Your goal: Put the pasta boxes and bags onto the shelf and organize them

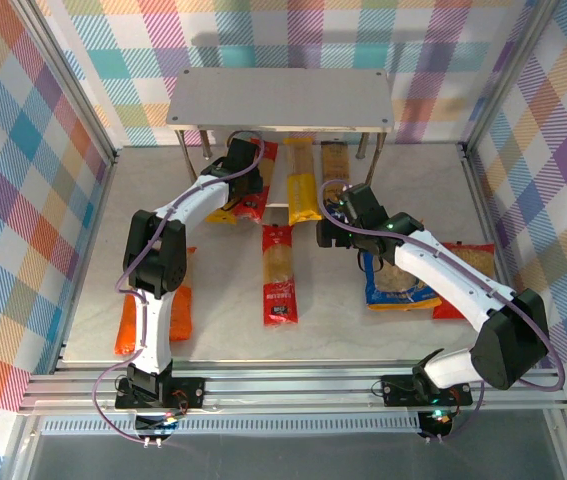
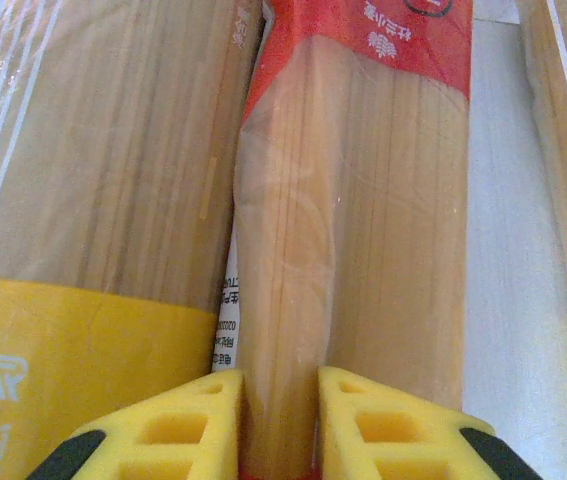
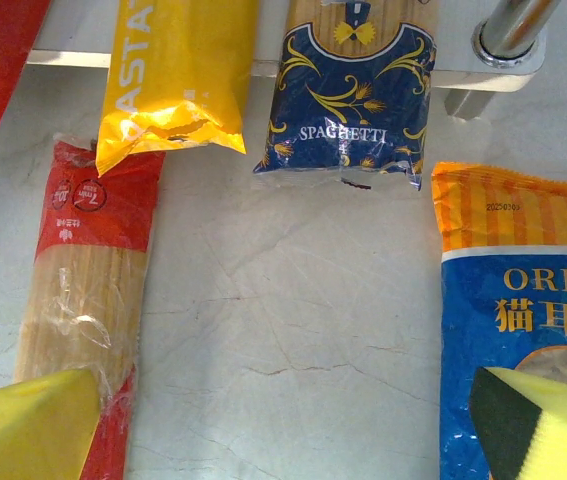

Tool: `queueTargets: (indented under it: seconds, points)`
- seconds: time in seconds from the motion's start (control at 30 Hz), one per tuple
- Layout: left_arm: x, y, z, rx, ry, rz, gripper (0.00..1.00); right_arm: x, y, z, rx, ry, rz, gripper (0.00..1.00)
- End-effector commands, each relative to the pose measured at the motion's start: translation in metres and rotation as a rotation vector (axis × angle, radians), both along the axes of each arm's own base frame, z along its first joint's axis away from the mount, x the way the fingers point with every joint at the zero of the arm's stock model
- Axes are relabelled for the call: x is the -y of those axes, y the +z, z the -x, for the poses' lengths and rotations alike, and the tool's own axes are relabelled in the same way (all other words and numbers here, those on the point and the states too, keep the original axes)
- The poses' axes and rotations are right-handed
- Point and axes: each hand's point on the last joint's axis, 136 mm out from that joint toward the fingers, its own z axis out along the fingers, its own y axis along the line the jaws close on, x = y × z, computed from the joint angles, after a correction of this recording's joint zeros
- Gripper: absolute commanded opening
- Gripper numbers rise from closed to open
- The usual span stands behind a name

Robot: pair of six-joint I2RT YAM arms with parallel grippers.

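The pale grey shelf [image 1: 281, 98] stands at the back. My left gripper [image 1: 246, 183] reaches under its front edge. Its yellow fingers [image 2: 188, 425] pinch the middle of a red spaghetti pack [image 2: 363, 250], which lies beside a yellow pack [image 2: 93, 250]. Another yellow pack [image 1: 301, 185] and a dark blue pack [image 1: 335, 165] poke out from under the shelf. A second red pack [image 1: 279, 275] lies mid-table. My right gripper [image 1: 338, 225] hangs open above bare table [image 3: 283, 430], between that red pack [image 3: 88, 290] and the blue bag [image 3: 523, 320].
An orange bag [image 1: 123, 330] lies at the left, partly behind my left arm. A red bag [image 1: 473, 270] lies right of the blue bag [image 1: 398, 290]. A metal shelf leg [image 3: 508, 30] stands just right of the dark blue pack [image 3: 348, 100]. Checked walls surround the table.
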Motion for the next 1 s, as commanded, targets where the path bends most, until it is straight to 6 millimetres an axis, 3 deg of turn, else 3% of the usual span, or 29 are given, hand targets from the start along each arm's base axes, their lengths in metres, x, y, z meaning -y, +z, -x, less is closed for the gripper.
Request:
queueTargets:
  seconds: [0.0, 0.47, 0.57, 0.7, 0.83, 0.97]
  points:
    - [0.002, -0.017, 0.010, -0.071, 0.006, 0.040, 0.22, 0.006, 0.007, 0.005, 0.014, -0.011, -0.009, 0.96]
    - [0.006, -0.020, 0.010, -0.067, 0.042, 0.110, 0.24, 0.004, 0.005, 0.005, 0.011, -0.009, -0.016, 0.96]
    - [0.004, -0.021, 0.009, -0.068, 0.051, 0.096, 0.31, 0.004, 0.006, 0.005, 0.011, -0.008, -0.017, 0.96]
    - [0.001, -0.018, 0.009, -0.067, 0.042, 0.068, 0.55, 0.006, 0.006, 0.006, 0.014, -0.008, -0.011, 0.96]
    - [-0.001, -0.005, 0.010, -0.038, 0.030, 0.056, 0.57, 0.005, 0.007, 0.005, 0.015, -0.006, -0.012, 0.96]
    - [-0.007, 0.025, 0.017, 0.054, 0.027, 0.041, 0.60, 0.003, 0.007, 0.004, 0.015, -0.004, -0.015, 0.96]
